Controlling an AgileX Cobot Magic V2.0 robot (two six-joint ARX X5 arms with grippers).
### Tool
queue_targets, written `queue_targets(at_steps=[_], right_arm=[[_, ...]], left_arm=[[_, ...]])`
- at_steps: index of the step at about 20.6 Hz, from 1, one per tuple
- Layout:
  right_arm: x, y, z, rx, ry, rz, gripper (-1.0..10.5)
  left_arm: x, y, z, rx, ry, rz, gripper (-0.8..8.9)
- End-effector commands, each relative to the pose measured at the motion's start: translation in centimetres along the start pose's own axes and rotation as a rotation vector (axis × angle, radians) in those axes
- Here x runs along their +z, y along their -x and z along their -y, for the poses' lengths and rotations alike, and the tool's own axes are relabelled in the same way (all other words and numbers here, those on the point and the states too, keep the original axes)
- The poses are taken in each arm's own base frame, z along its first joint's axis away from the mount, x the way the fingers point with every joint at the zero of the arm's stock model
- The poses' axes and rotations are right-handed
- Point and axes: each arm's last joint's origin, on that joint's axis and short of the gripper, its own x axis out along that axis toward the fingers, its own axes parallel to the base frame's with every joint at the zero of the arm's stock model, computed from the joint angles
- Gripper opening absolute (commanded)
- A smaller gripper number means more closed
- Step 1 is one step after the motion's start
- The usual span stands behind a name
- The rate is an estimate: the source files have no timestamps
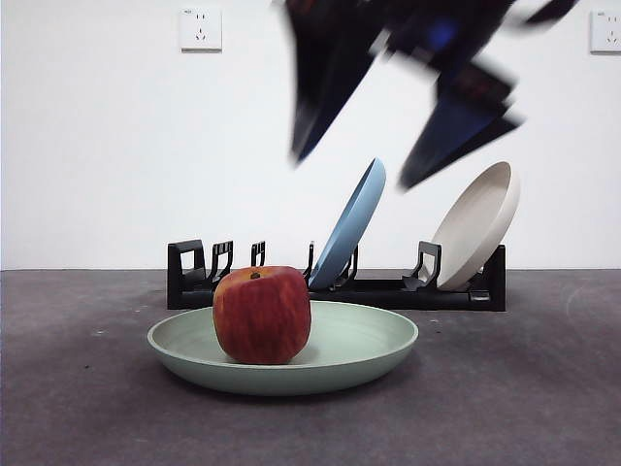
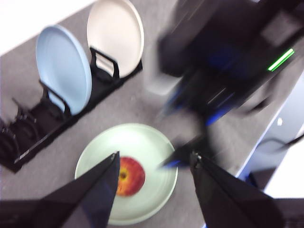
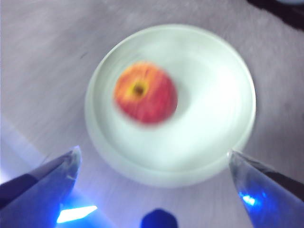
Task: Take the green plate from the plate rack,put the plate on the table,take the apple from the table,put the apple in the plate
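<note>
With the apple (image 1: pixel 261 315) seated upright, stem up, off-centre inside the green plate (image 1: pixel 364 342), the plate is seen lying flat on the table (image 1: pixel 524 388) just in front of the plate rack (image 1: pixel 388 289), where the blue plate (image 1: pixel 349 233) and the beige plate (image 1: pixel 477 223) lean in slots. The right gripper (image 3: pixel 154 164) is held above the plate, pointing down, jaws spread wide and holding nothing. The left gripper (image 2: pixel 154 161) is also raised, off to the left of the plate, jaws apart and empty; blurred dark arms are seen high in the front view.
</note>
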Motion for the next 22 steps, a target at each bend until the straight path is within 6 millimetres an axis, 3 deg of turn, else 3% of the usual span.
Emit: queue_targets(at_steps=[1,6,14,18,21,22], right_arm=[[-1.4,3.3,0.0,0.053,0.009,-0.016,6.3],[-3.8,7.5,0.0,0.131,0.006,-0.054,6.3],[-6.1,10.3,0.2,0.170,0.000,-0.106,6.0],[-6.5,10.8,0.2,0.169,-0.008,-0.110,3.6],[-6.6,10.9,0.2,0.168,-0.007,-0.110,0.3],[-6.6,10.9,0.2,0.168,-0.007,-0.111,-0.3]], left_arm=[[-0.3,0.0,0.0,0.002,-0.014,-0.029,2.50],[-1.0,0.0,0.1,-0.056,-0.034,-0.100,2.50],[-1.6,0.2,0.3,-0.157,-0.047,-0.181,2.41],[-1.9,0.2,0.4,-0.187,-0.051,-0.217,0.12],[-2.1,0.3,0.3,-0.184,-0.053,-0.233,-0.09],[-2.1,0.3,0.3,-0.183,-0.054,-0.237,-0.09]])
